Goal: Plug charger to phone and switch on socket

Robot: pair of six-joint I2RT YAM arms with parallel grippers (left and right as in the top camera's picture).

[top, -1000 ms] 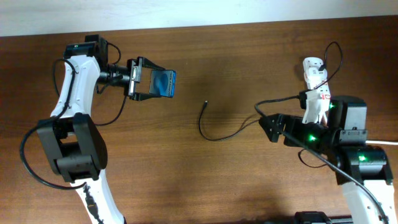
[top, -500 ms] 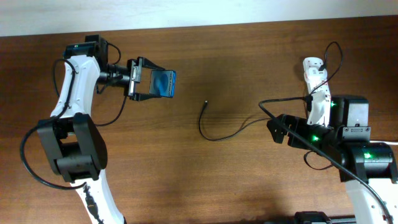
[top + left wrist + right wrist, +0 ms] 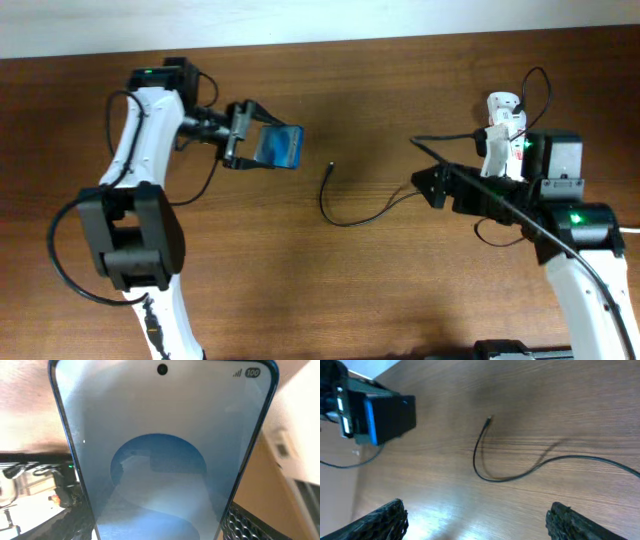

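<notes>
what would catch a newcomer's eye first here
The bright blue phone, gripped in the left hand at the upper left of the overhead view. Next, the thin black charger curled loose in the middle of the table, its tip unplugged, with the open right hand aimed toward it. A white socket sits at the far right.

phone (image 3: 280, 146) left, charger (image 3: 345, 224) centre, socket (image 3: 503, 110) right

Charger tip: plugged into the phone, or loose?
Loose. The charger tip lies on the table, well apart from the phone held by the left fingers.
</notes>
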